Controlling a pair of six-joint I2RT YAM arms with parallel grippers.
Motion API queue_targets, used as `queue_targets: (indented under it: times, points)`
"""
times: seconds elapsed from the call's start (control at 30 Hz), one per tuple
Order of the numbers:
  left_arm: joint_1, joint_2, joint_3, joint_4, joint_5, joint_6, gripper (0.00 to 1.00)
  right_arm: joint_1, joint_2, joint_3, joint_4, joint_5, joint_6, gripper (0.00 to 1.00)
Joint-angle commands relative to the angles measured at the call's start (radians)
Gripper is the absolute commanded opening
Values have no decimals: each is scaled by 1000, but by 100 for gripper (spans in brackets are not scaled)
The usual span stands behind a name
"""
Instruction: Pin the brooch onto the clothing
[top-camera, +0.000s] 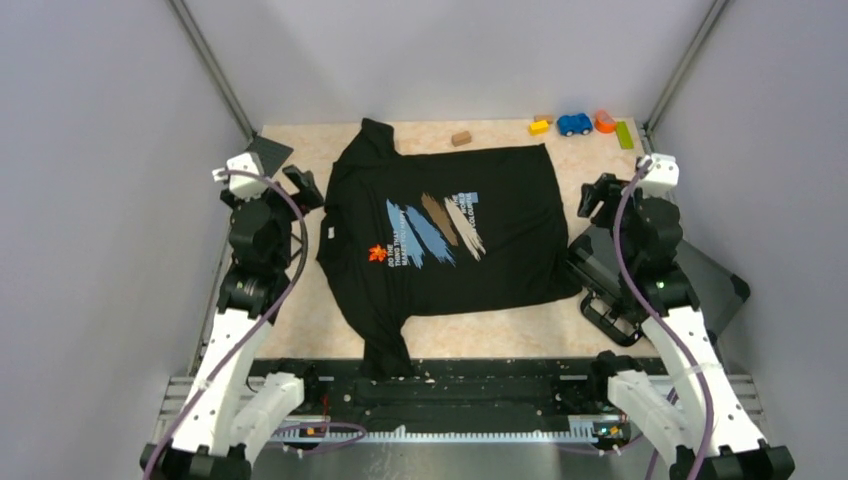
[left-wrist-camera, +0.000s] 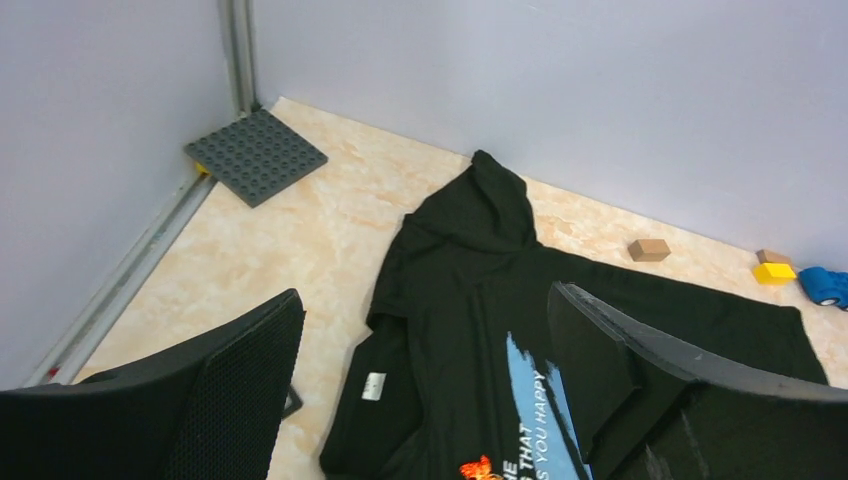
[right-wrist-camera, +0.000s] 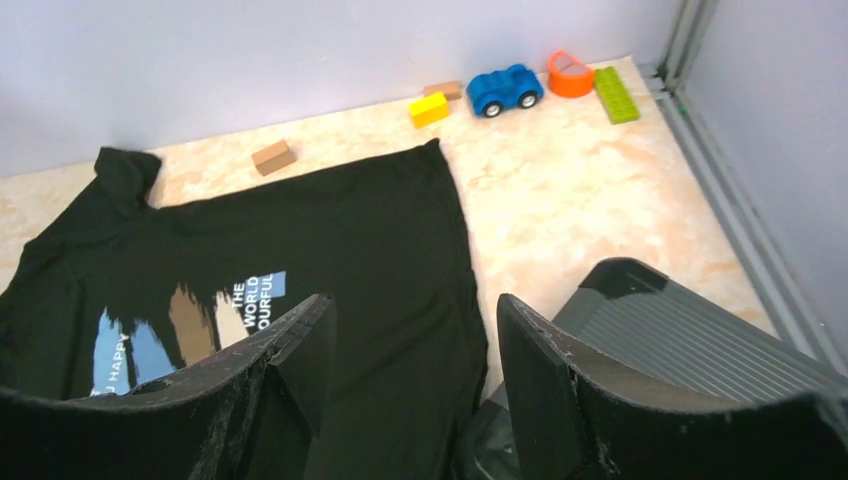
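the brooch (top-camera: 377, 254) is sitting on the clothing (top-camera: 500, 230) left of frame centre, seemingly pinned with little remaining, while the left gripper (top-camera: 303, 188) and right gripper (top-camera: 598, 195) are hanging spread, empty.

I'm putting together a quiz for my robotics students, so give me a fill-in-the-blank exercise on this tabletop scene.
1. In the top view, the brooch sits on the T-shirt, to the ____ of its brush-stroke print.
2. The toy car near the far wall is ____ in colour.
3. The left gripper and the right gripper both stand ____, holding nothing.
Missing words: left; blue; open.
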Motion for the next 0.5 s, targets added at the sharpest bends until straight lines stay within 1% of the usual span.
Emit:
queue_targets:
  times: [0.0,0.13,0.47]
  points:
    - [-5,-134,-129,-15,-60,51,95,4,-86,-100,121,86,-27,62]
    - [-6,-210,-185,-19,-78,57,95,5,-109,-106,123,93,-36,62]
    - [-6,-208,-176,-22,-61,60,94,5,-112,-88,97,107,-47,62]
